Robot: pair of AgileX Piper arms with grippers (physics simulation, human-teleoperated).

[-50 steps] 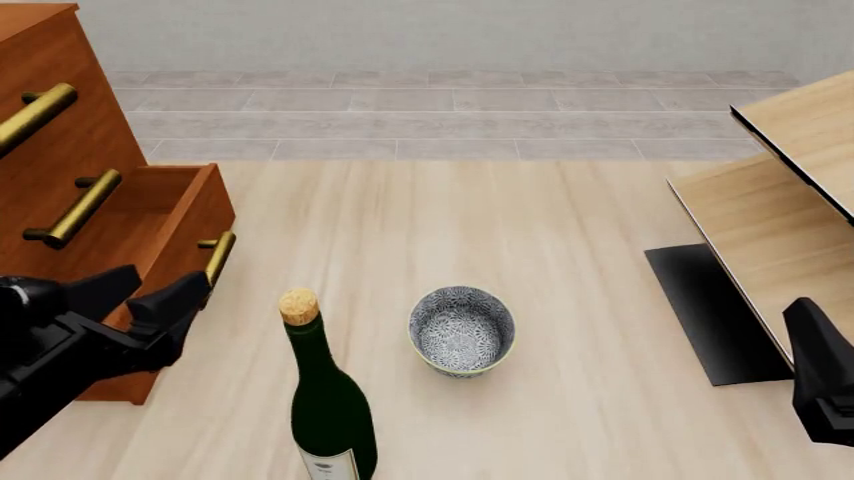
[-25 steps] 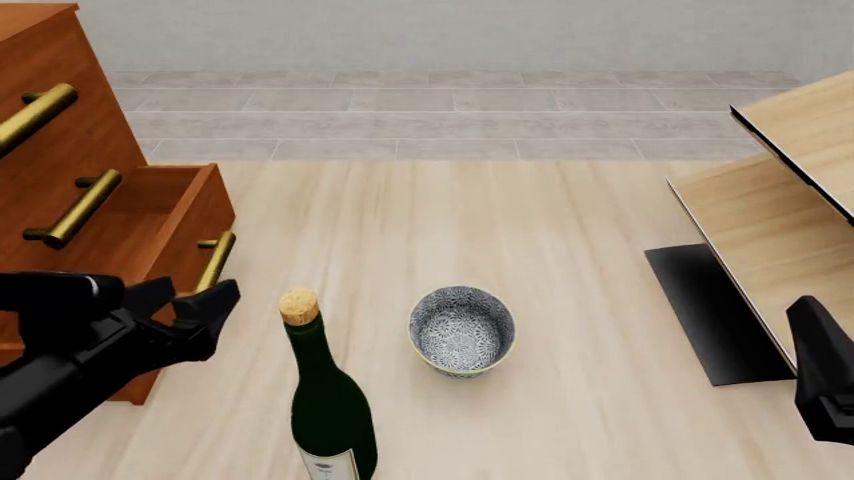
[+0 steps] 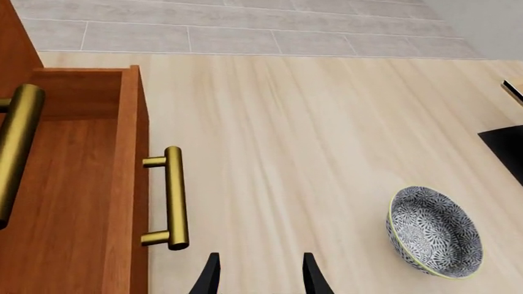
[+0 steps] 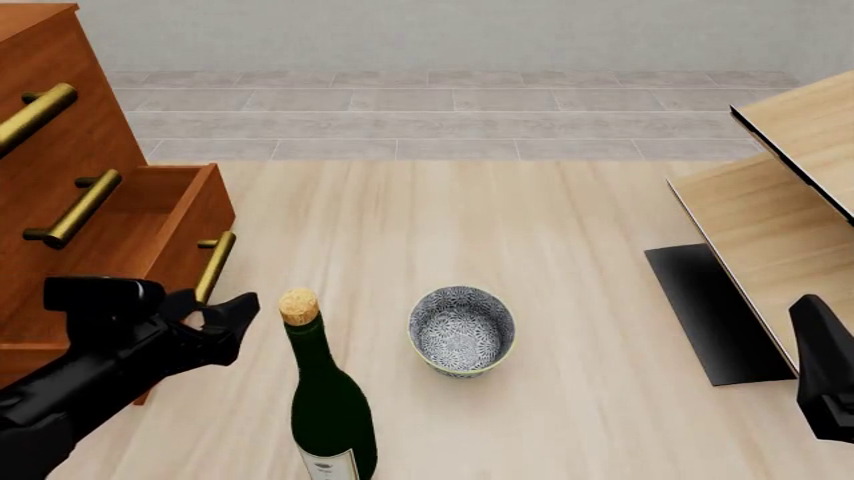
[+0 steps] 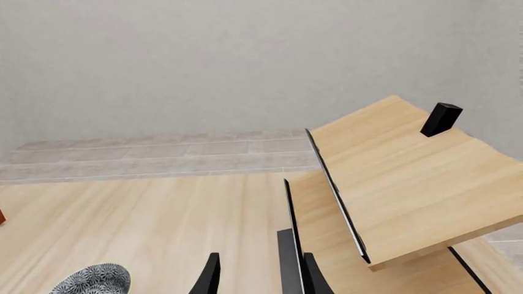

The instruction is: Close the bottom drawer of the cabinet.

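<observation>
We see the bottom drawer [image 4: 160, 225] standing pulled out of the cabinet [image 4: 54, 130] at the counter's [image 4: 561, 240] far left, our left gripper [image 4: 218, 312] spread open just beside its brass handle [image 4: 215, 265], a corked bottle [image 4: 324, 400] and patterned bowl [image 4: 461, 329] to the right, and our right gripper [image 5: 257, 275] open too.

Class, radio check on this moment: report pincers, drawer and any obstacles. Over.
Left pincer open, empty, just off the bottom drawer's handle. Right pincer open, idle. Drawer pulled out of the cabinet. Bottle close beside left arm.
</observation>
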